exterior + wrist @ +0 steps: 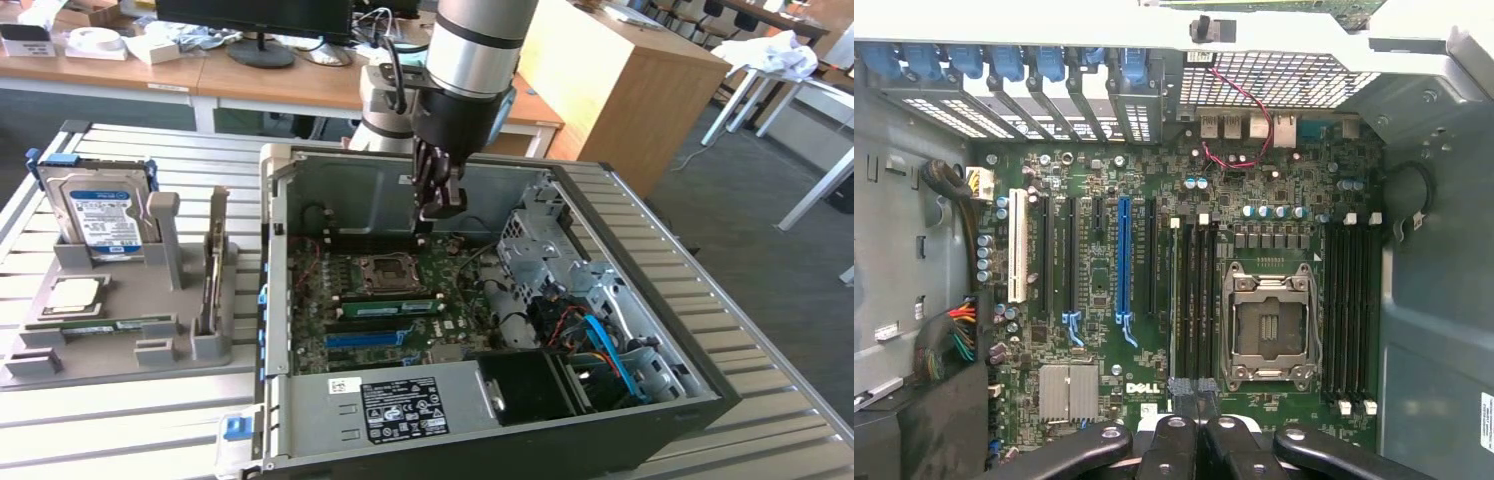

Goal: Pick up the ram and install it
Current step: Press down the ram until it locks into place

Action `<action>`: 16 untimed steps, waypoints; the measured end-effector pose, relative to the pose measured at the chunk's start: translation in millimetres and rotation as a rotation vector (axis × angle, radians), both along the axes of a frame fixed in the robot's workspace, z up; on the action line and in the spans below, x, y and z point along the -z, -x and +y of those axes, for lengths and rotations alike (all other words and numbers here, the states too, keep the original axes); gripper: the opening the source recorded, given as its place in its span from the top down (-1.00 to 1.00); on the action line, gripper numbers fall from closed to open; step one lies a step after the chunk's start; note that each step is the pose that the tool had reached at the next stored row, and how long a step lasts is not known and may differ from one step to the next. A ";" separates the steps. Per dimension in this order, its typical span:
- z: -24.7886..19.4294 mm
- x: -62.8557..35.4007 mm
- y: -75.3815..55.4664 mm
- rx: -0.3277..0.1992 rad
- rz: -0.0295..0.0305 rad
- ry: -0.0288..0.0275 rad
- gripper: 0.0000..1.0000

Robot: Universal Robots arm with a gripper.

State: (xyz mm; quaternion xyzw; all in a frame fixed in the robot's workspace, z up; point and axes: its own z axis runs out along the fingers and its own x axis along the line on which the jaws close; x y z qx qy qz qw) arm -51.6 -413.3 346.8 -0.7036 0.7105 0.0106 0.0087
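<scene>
Grey sheet metal forms the open computer case [607, 300], lying on its side on a slatted metal table [134, 420], with a labelled power supply [387, 405] along its near edge. Inside lies the green Dell motherboard [1274, 190], carrying a blue expansion slot [1122, 255], a white one [1017, 262] and an empty processor socket [1269, 328] flanked by dark memory slots [1194, 295]. The silver robot arm [474, 50] reaches down into the case, its gripper [439, 205] hanging above the board near the socket. Its black fingers [1169, 450] are pressed together in the wrist view, gripping nothing that can be seen. To the exterior view's left of the case sits a grey parts holder [120, 345]. It props up a blue-labelled hard drive [104, 215] and a square silver processor [76, 293]. The ram [100, 324], a thin green stick, rests flat along the holder's near side, well apart from the gripper.
</scene>
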 end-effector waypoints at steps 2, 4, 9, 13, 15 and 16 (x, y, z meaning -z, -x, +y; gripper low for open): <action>0.0 0.1 0.0 0.022 0.0000 0.0002 0.80; 0.0 0.3 -0.1 0.054 0.0000 0.0001 0.80; 0.0 0.6 0.0 0.139 0.0000 0.0000 0.80; 0.0 0.8 0.0 0.208 -0.0001 0.0000 0.80; 0.0 0.9 0.0 0.241 -0.0001 0.0000 0.80; 0.0 1.0 0.0 0.257 0.0000 0.0000 0.80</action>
